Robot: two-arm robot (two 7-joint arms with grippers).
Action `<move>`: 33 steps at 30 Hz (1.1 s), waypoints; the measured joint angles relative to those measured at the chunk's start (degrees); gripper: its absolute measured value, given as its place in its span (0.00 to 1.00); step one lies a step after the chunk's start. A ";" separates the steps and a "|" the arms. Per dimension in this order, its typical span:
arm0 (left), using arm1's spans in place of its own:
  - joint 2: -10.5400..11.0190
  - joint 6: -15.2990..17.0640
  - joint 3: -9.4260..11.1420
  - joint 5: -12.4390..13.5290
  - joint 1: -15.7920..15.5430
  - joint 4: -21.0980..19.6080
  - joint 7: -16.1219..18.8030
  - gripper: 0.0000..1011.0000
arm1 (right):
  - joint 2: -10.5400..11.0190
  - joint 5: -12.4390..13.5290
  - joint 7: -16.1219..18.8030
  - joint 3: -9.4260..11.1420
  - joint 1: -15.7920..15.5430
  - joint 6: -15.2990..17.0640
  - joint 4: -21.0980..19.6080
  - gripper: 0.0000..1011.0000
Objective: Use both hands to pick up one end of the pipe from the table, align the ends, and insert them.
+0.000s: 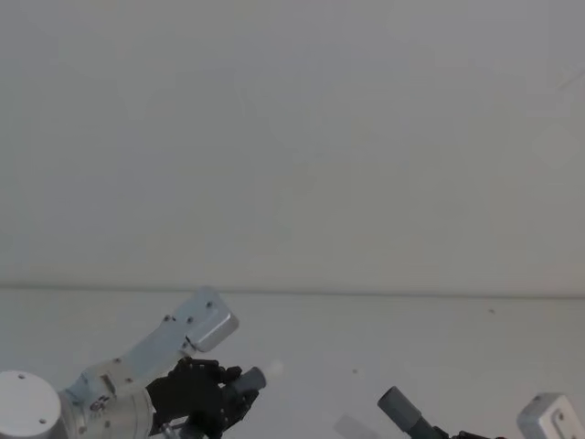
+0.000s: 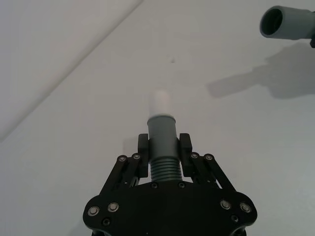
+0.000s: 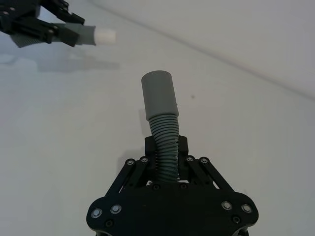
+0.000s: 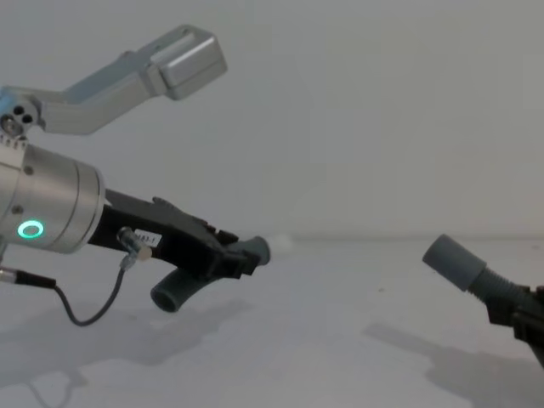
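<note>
Above the table [image 4: 340, 340], left gripper [image 2: 164, 147] and right gripper [image 3: 166, 146] jaws pinch pipe pieces [image 2: 161, 129] [image 3: 158, 93].

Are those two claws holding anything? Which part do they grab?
Yes. The left gripper holds the white-tipped hose where its smooth collar meets the ribs. The right gripper holds the socket hose by its ribbed body.

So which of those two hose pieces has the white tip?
The hose piece in the left hand: a narrow white tip pokes from it. The other piece, in the right hand, ends in a wider grey cuff.
</note>
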 joint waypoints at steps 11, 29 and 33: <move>2.27 -4.66 1.32 -0.02 -1.54 -0.72 -4.17 0.33 | 0.83 0.86 1.96 0.32 0.09 -7.31 1.69 0.21; 4.82 -9.91 3.30 -2.61 -5.05 -0.29 -12.68 0.33 | 1.14 -1.00 3.12 -2.03 0.85 -15.37 4.62 0.21; 5.23 -10.56 3.65 -3.47 -5.78 -0.23 -14.46 0.33 | 1.24 -1.33 3.35 -2.44 0.83 -16.51 4.80 0.21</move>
